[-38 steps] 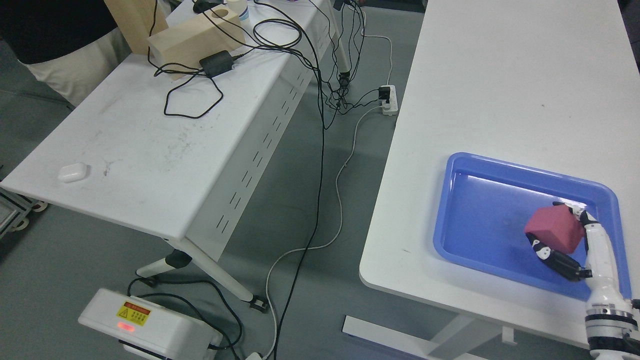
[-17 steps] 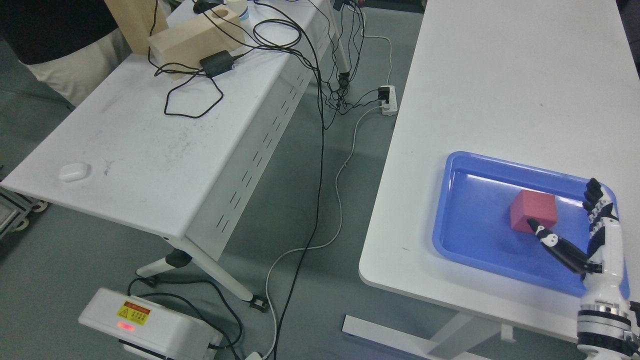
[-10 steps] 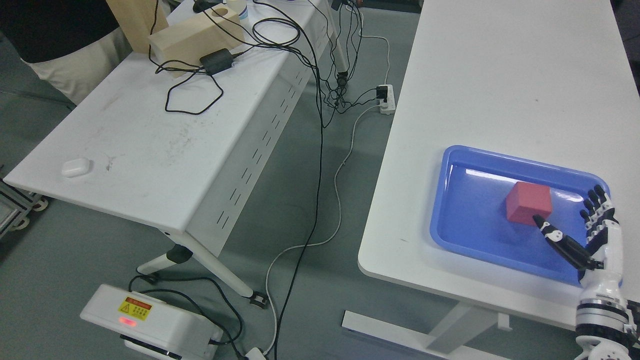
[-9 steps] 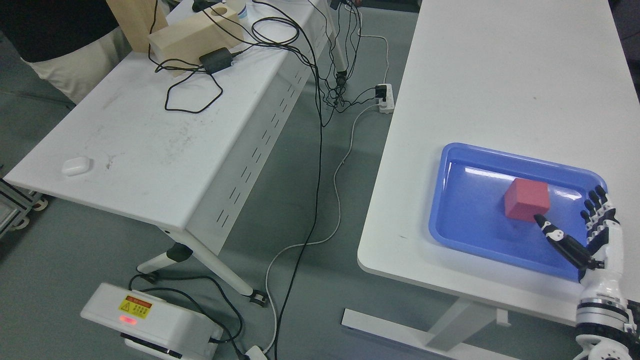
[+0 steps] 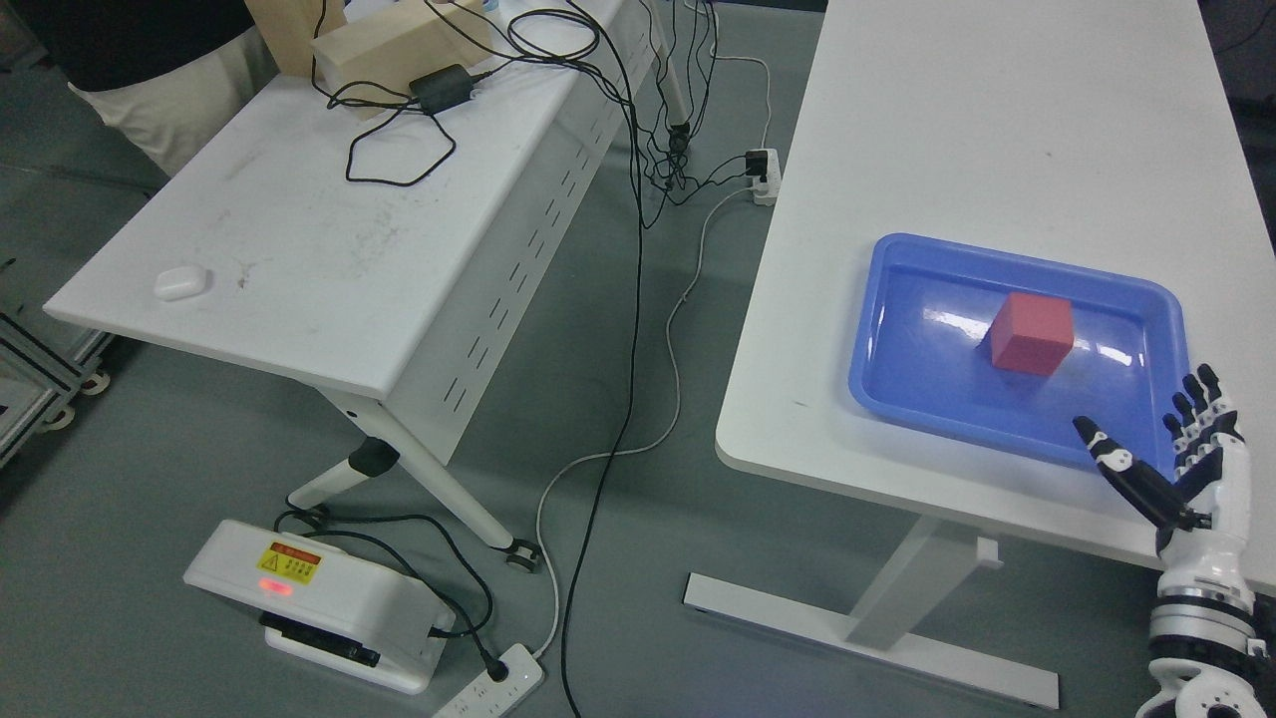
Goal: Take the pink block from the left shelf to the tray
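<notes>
The right hand (image 5: pixel 1186 469) sits at the table's near edge, fingers spread and empty (thumb angled toward ten o'clock). Beyond it lies the blue tray (image 5: pixel 892 384) — the pink block (image 5: pixel 1032 334) rests inside, well apart from the hand, near the tray's middle.

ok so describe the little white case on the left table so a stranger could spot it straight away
Look at the scuffed white table on the picture's left, not the one bearing the blue tray. Near its front left corner lies a small rounded white case, alone. The wooden blocks and black adapter lie at the far end.
</notes>
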Available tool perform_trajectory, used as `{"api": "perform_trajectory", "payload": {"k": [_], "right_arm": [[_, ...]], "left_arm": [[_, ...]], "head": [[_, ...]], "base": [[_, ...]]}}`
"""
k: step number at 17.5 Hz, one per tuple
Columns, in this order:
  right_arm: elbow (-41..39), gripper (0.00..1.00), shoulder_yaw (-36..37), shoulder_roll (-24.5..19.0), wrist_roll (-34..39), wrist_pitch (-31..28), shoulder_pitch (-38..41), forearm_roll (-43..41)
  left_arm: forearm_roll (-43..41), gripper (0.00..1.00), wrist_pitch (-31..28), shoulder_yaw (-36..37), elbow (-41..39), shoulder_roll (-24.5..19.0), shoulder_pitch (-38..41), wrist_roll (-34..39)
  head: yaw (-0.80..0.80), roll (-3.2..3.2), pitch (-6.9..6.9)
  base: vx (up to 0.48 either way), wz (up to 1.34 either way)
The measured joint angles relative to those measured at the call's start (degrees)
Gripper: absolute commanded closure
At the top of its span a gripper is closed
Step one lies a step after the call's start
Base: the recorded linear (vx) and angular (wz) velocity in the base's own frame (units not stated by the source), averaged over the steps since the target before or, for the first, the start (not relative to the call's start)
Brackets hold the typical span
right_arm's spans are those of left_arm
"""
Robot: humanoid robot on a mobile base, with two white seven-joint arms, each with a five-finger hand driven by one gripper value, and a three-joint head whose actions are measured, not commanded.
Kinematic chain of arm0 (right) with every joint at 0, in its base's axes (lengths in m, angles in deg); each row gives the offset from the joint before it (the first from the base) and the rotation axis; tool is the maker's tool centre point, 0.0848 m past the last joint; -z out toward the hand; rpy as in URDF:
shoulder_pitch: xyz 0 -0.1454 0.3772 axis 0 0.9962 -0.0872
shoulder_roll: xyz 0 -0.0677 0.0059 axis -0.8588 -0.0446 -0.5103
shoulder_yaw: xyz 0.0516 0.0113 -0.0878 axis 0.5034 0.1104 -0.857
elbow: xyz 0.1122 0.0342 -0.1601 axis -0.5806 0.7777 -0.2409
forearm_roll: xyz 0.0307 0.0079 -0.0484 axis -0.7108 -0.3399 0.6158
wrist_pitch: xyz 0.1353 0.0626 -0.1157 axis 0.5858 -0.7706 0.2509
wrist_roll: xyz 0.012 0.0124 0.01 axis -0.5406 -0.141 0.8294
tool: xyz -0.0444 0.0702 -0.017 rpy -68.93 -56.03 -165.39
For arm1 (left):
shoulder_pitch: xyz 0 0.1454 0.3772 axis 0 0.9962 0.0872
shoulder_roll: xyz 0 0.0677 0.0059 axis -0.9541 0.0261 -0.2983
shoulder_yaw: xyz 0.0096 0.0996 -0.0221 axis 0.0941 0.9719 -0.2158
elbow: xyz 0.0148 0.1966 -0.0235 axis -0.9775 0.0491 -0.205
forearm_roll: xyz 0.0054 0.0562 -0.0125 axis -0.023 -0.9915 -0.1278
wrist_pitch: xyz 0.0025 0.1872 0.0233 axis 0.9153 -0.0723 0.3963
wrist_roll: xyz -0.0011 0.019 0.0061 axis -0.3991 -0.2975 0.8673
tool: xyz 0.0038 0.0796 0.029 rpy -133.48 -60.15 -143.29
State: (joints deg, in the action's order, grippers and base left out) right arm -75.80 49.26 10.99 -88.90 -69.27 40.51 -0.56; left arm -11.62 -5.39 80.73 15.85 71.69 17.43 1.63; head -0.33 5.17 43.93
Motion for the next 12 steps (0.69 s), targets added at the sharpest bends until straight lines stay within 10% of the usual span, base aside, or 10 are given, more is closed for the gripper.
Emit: {"api": "perform_trajectory", "payload": {"k": [12], "right_arm": [[0.09,0.00,0.26,-0.23,-0.39,-0.01,-0.43,-0.19]], "left_arm": [[0.00,0.00,0.00,0.00,0.00,0.00,-0.02,0.00]], "head": [[0.00,0.00,0.00]], "base": [[-0.098,-0.16]]}}
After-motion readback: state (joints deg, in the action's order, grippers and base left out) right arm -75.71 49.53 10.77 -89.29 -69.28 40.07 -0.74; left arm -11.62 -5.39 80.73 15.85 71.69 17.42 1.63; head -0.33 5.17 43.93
